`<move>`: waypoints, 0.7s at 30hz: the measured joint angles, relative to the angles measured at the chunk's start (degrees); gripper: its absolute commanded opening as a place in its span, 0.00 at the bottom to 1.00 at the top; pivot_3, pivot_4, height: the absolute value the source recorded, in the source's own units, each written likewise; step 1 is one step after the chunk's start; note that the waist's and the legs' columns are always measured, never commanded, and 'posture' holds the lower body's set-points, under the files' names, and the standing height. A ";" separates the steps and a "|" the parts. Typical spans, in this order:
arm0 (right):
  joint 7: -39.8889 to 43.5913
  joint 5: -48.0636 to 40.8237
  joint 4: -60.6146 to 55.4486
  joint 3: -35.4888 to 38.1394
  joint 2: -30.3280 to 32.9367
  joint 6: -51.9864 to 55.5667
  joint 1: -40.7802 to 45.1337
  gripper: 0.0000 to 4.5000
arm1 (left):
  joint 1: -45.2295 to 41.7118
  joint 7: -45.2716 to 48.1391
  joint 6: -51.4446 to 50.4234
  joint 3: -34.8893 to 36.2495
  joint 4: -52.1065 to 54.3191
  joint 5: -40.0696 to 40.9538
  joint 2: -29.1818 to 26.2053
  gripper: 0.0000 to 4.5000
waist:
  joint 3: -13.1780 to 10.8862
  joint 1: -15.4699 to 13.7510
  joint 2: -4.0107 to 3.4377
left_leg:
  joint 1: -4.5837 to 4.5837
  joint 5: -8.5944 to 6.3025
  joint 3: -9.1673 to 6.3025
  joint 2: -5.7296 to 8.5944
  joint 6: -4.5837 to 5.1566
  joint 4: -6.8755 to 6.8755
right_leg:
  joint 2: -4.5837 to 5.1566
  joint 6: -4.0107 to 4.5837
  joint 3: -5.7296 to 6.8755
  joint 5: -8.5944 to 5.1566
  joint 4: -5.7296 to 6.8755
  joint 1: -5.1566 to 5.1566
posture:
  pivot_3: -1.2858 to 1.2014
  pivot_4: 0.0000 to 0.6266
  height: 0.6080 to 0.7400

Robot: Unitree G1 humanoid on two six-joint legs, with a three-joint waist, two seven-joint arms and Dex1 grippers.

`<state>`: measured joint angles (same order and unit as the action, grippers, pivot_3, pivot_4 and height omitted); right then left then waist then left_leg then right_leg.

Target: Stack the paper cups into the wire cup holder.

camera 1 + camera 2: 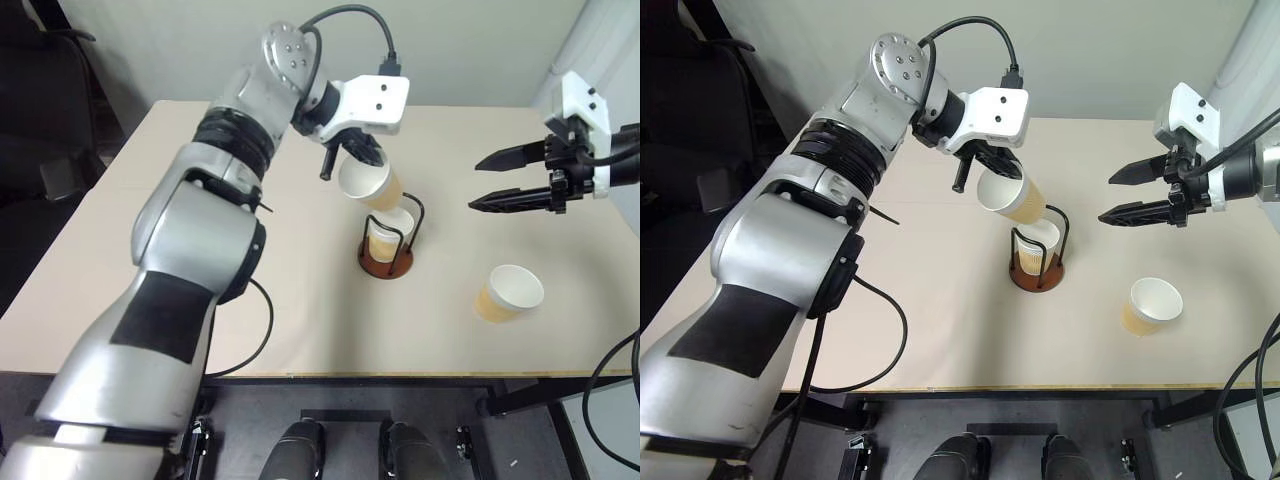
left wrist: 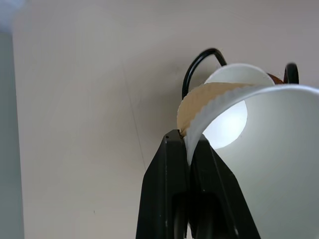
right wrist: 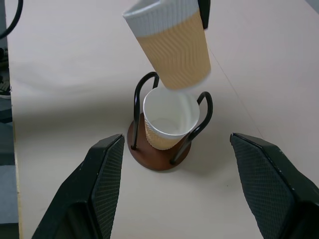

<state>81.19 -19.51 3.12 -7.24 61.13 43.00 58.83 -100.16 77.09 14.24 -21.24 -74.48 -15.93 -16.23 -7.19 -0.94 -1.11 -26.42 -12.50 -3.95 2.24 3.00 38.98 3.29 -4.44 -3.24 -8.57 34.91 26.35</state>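
Note:
The wire cup holder [image 1: 386, 262] stands mid-table on its reddish-brown disc, with one paper cup [image 1: 385, 243] upright inside its black loops. Just above it a second paper cup [image 1: 370, 182] hangs tilted, its base over the seated cup's mouth. My left gripper [image 1: 352, 158] is shut on that cup's rim; in the left wrist view the rim wall [image 2: 199, 130] is pinched between the fingers. A third paper cup [image 1: 507, 293] stands upright on the table to the right. My right gripper [image 1: 487, 182] hovers open and empty right of the holder, above the table.
The beige table [image 1: 300, 300] has its front edge close to me and a pale wall behind. A dark chair [image 1: 40, 120] sits off the table's left side. A black cable [image 1: 255, 330] loops over the front edge.

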 measured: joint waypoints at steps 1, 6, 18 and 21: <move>-0.01 -0.02 -0.22 0.01 0.07 0.04 -0.08 0.76 | 0.01 -0.17 0.09 0.08 -0.03 -0.13 0.20 0.00 | 0.00 0.00 0.00 | 0.01 0.00 0.02 0.02 0.01 0.02 | -0.01 0.00 0.01 0.00 0.00 -0.01 | 0.52 0.24 1.00; -0.16 -0.48 -0.99 0.14 0.43 0.35 -0.39 0.76 | 0.16 -0.25 0.48 0.34 -0.10 -0.74 1.48 0.00 | 0.00 -0.12 0.00 | 0.04 -0.01 0.03 0.04 0.02 0.10 | -0.02 0.01 0.00 0.00 0.00 -0.08 | 0.52 0.24 1.00; -0.97 -1.03 -1.53 0.21 0.85 1.09 -1.00 0.76 | 1.66 -2.04 0.97 0.33 -0.83 -2.44 2.69 0.00 | 0.00 -0.26 0.00 | 0.07 -0.01 -0.01 0.01 0.02 0.16 | 0.01 -0.11 -0.03 0.07 0.01 -0.13 | 0.52 0.24 1.00; -1.15 -1.20 -1.70 0.21 0.95 1.12 -1.11 0.76 | 1.66 -2.48 0.97 0.33 -0.94 -3.23 2.97 0.00 | 0.01 -0.32 0.01 | 0.06 -0.01 -0.01 0.00 0.02 0.17 | 0.02 -0.10 -0.03 0.06 0.00 -0.13 | 0.52 0.24 1.00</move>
<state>80.04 -20.71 1.42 -7.03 62.08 44.12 57.73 -98.50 74.61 15.21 -20.91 -75.42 -19.15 -13.26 -7.19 -1.26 -1.11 -26.36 -12.51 -3.96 2.25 3.02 39.15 3.31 -4.55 -3.27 -8.51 34.91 26.22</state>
